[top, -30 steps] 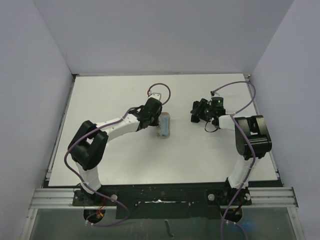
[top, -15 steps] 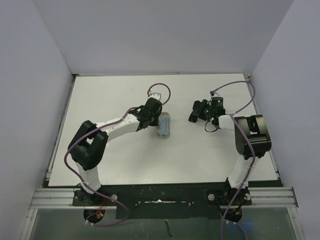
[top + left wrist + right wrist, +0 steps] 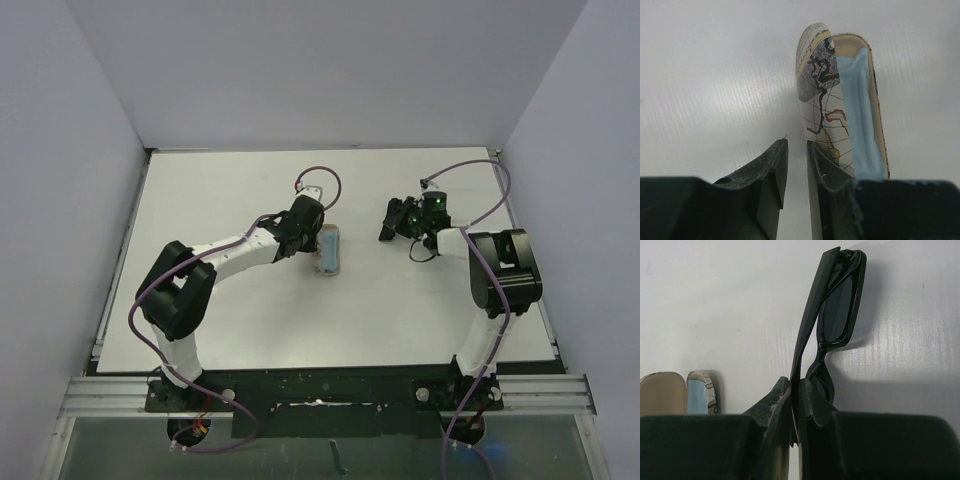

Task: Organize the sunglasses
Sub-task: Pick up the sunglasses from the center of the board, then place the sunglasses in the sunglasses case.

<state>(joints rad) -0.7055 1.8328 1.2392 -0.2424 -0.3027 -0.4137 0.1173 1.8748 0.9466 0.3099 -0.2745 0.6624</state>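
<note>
Black-fingered, the left claw (image 3: 796, 146) hangs narrow and empty just above the table (image 3: 715, 75), one finger against the lid of the open marbled case (image 3: 822, 90), which has a light blue cloth (image 3: 860, 115) lying inside. Further right, the right claw (image 3: 796, 390) pinches the black sunglasses (image 3: 837, 310) by their folded arms, edge-on close over the table. They look light, stiff and slick, and the thin arms could bend. A gentle hold on the frame, off the lenses, seems wisest.
</note>
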